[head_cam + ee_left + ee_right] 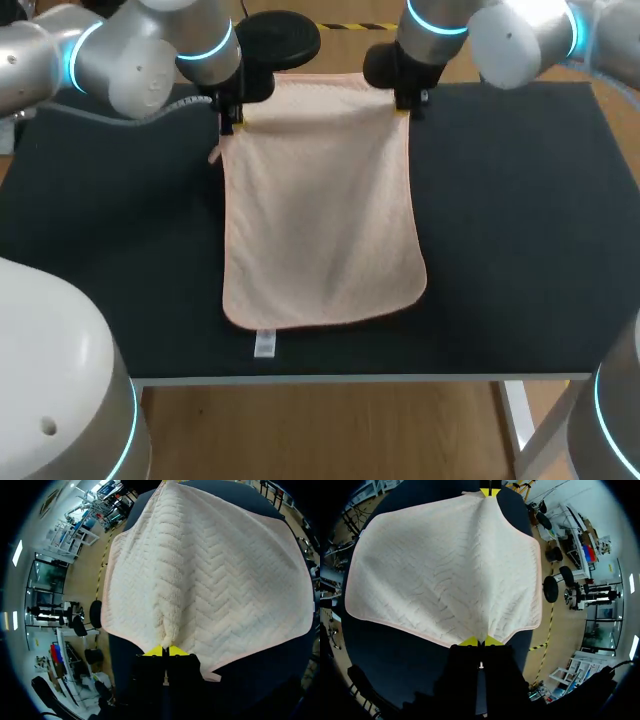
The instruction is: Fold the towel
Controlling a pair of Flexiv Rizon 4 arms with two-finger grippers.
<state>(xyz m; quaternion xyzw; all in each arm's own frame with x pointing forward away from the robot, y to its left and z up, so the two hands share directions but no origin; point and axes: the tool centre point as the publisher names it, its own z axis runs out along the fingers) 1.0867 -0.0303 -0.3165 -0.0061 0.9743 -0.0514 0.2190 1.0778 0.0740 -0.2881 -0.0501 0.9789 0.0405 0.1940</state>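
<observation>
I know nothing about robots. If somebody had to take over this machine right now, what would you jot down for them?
Claws: left claw shut on the towel at its left side edge, in from the far corner; right claw shut on the right side edge, in from the far corner.
Where things are: the towel is held up between the claws, draping down from a raised ridge, with its tag at the near edge.
Done: both side edges are pinched.
Left to do: no fold shows yet. Probably carry the far edge over to the near edge, then let go.
</observation>
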